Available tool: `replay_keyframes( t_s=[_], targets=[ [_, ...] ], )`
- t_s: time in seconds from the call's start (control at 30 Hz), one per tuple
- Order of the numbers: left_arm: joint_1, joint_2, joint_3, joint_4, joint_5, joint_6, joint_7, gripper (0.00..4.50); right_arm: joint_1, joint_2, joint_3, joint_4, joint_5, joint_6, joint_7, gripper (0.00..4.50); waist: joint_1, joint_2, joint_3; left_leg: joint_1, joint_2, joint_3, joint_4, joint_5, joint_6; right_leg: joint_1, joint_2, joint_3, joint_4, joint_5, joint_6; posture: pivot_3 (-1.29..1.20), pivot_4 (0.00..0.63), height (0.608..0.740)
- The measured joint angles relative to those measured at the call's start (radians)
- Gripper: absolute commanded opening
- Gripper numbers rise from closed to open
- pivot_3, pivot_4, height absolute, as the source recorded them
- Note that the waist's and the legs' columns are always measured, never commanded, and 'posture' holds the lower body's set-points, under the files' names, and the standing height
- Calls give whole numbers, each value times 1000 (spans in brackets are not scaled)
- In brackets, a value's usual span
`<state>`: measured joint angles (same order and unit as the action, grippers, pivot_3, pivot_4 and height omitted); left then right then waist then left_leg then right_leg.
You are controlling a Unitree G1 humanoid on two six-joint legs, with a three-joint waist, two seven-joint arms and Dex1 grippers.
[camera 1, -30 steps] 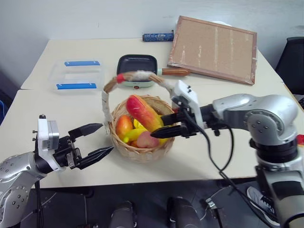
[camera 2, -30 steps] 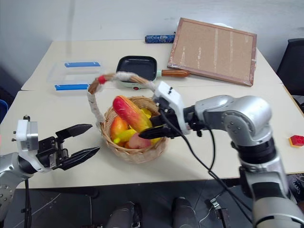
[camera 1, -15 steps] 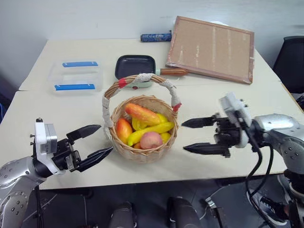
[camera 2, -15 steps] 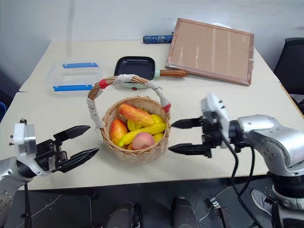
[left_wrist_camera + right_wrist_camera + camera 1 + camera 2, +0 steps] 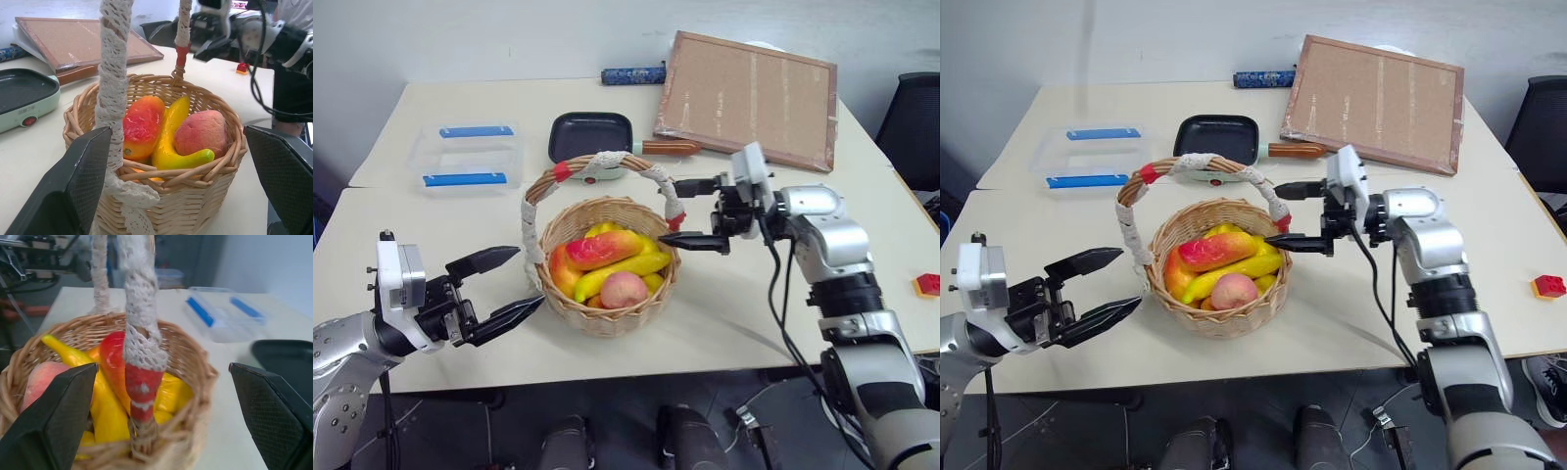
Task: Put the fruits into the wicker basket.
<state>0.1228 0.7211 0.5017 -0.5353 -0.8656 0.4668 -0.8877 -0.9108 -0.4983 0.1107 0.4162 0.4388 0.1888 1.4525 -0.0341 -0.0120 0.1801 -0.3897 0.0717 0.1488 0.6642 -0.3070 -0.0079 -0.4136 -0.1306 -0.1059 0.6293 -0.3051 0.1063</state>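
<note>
Both fruits, mango [image 5: 604,248] and peach [image 5: 624,289], lying inside wicker basket [image 5: 603,318]; left gripper [image 5: 509,287] and right gripper [image 5: 697,211] spread wide, empty, flanking it; not finished yet.

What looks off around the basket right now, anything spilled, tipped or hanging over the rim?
Nothing stands out. The wicker basket stands upright with the mango and peach inside the rim, nothing spilled. The open right gripper straddles the handle's end; the open left gripper is beside the basket, apart.
</note>
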Motion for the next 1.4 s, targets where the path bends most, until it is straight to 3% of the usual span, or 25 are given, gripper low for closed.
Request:
replay_keyframes(
  t_s=[0.13,0.4,0.6,0.7,0.83,0.93,1.03,1.23,1.4],
  targets=[
    [6,0,-2,-1,-1,2,1,4500,-73,9,36,56,-8,18,86,2942,6,0,0,-1,0,-1,0,-1,1,1,0,-1,-1,0,1,0,150,740],
    [12,0,-2,-7,-2,6,6,4500,-84,-16,79,70,-6,36,97,257,4,0,0,0,0,-1,2,0,0,0,-1,-1,-1,0,1,0,150,740],
    [-4,0,-31,-15,1,2,5,4500,106,-144,-13,-147,71,131,75,192,19,0,0,-1,-2,-2,2,-1,0,0,-2,-2,-1,0,1,0,150,740],
    [-42,-1,-64,-6,3,1,2,4500,256,-244,-163,-318,151,270,-35,192,32,0,0,-1,-2,-2,2,-2,1,0,-3,-1,-2,1,1,0,150,740],
    [-162,-2,-142,30,7,1,-15,4500,415,-291,-425,-481,239,391,-246,192,33,0,0,0,-2,-2,3,-2,1,0,-3,-1,-3,1,1,0,150,740],
    [-251,-13,-191,97,19,-1,-28,4500,516,-324,-629,-517,251,445,-413,192,35,0,0,0,-2,0,3,-1,1,1,-2,-1,-4,1,1,0,150,740],
    [-309,-37,-240,167,47,-8,-41,4500,560,-327,-735,-495,243,469,-537,192,29,0,0,2,-2,0,3,-1,2,1,-2,2,-3,1,1,0,150,740],
    [-439,-70,-333,307,118,-57,-113,4500,567,-330,-719,-265,112,373,-649,192,24,0,0,2,-3,6,2,0,2,1,-2,2,-3,1,1,0,150,740],
    [-477,-81,-354,352,146,-74,-141,4500,458,-331,-655,-96,67,271,-637,192,6,1,0,3,-2,7,2,1,2,1,-1,3,-2,1,2,0,150,740]
  ],
)
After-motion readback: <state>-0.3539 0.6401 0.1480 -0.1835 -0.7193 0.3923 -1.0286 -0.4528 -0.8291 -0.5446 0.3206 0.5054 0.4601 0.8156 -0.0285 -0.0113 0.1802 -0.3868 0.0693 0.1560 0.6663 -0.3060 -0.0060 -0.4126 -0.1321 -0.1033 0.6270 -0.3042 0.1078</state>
